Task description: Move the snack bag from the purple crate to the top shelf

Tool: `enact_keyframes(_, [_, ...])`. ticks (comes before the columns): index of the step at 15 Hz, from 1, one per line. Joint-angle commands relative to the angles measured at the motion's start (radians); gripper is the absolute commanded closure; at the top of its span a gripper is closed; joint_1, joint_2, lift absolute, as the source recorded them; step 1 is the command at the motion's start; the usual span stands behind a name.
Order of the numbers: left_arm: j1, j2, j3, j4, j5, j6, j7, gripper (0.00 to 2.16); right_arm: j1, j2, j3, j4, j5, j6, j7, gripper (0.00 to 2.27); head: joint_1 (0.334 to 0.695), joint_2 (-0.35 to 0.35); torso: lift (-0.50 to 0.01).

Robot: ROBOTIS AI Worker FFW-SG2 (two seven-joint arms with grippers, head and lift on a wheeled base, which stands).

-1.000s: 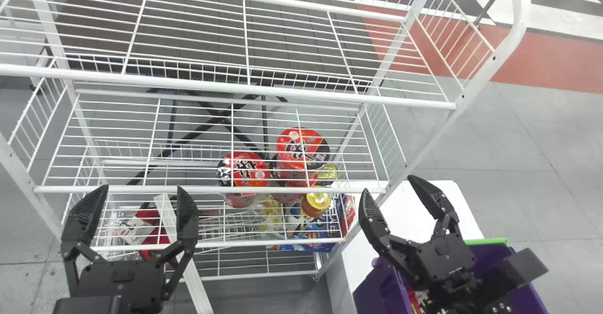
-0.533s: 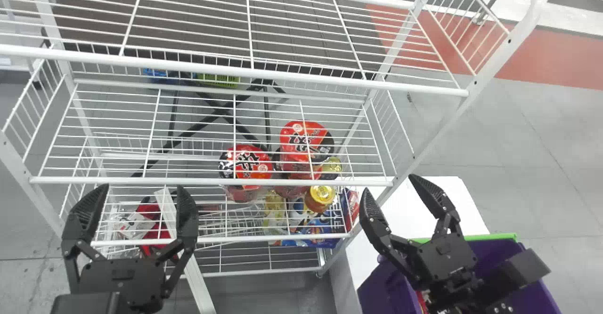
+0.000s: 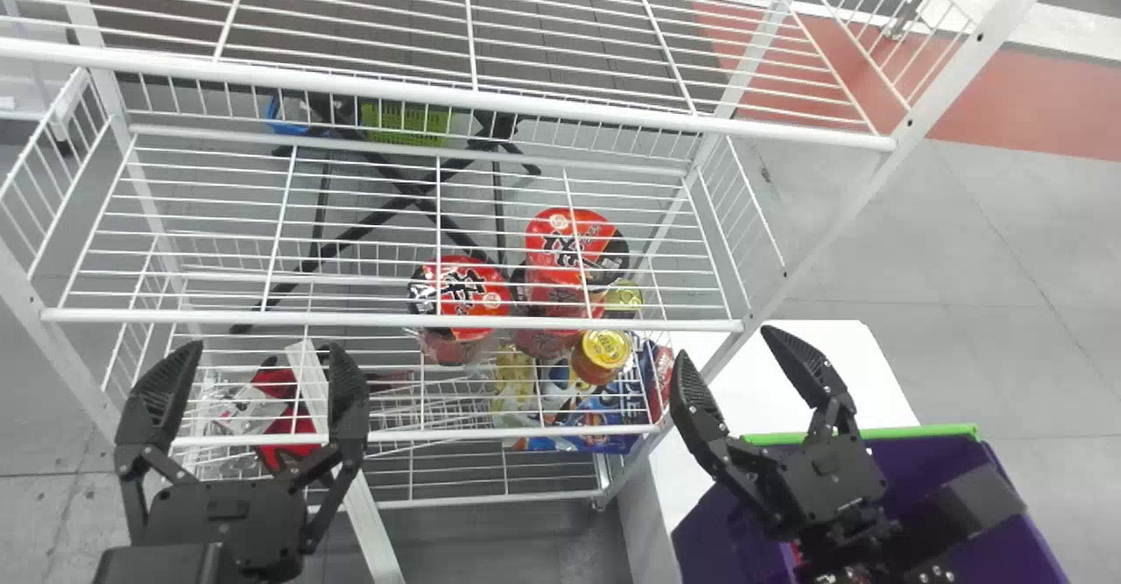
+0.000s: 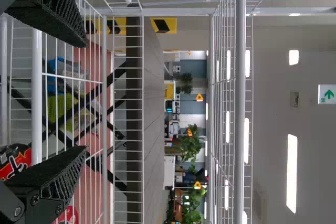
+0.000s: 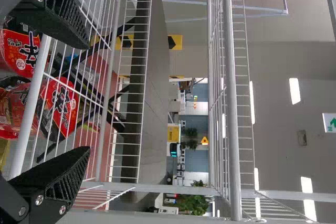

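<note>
The purple crate [image 3: 998, 514] with a green rim stands at the lower right, partly hidden behind my right arm; a small red patch shows inside it, too little to identify as the snack bag. My right gripper [image 3: 731, 361] is open above the crate's left side, and the right wrist view has it open [image 5: 86, 98] with nothing between. My left gripper [image 3: 254, 365] stands open at the lower left before the rack, empty also in the left wrist view [image 4: 84, 95]. The upper wire shelf [image 3: 490, 94] crosses the head view's top.
Red noodle packs [image 3: 460, 299], a yellow-lidded jar [image 3: 602, 352] and blue packages [image 3: 595, 413] sit on lower shelf levels. A red and white package [image 3: 280, 400] lies at lower left, behind a white post [image 3: 350, 496]. A white table [image 3: 806, 374] adjoins the rack's right side.
The rack's shelves have shifted upward in the head view, and the crate has moved slightly right and up. Both grippers have moved down a little and stay open.
</note>
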Motion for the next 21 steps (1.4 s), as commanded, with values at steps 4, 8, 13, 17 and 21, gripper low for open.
enact_keyframes(4, [-0.002,-0.001,0.000,0.002,0.000,0.000,0.002,0.13,-0.002,-0.006,-0.002,0.002,-0.003,-0.003,0.002,0.14,0.695,-0.282,-0.326])
enact_keyframes(8, [-0.002,-0.001,0.000,0.003,0.000,0.000,0.007,0.13,-0.003,-0.006,-0.003,0.002,-0.006,-0.006,0.011,0.14,0.695,-0.282,-0.341])
enact_keyframes(13, [-0.002,-0.002,0.001,0.005,0.003,0.000,0.008,0.13,-0.002,-0.006,-0.005,0.002,-0.008,-0.009,0.011,0.14,0.695,-0.279,-0.361])
enact_keyframes(17, [-0.002,-0.002,0.000,0.005,0.003,0.000,0.010,0.13,-0.002,-0.006,-0.009,0.002,-0.013,-0.015,0.011,0.14,0.695,-0.280,-0.377])
enact_keyframes(21, [-0.002,-0.002,-0.002,0.005,0.002,0.000,0.010,0.13,0.005,-0.007,-0.012,0.002,-0.019,-0.031,0.011,0.14,0.695,-0.284,-0.393])
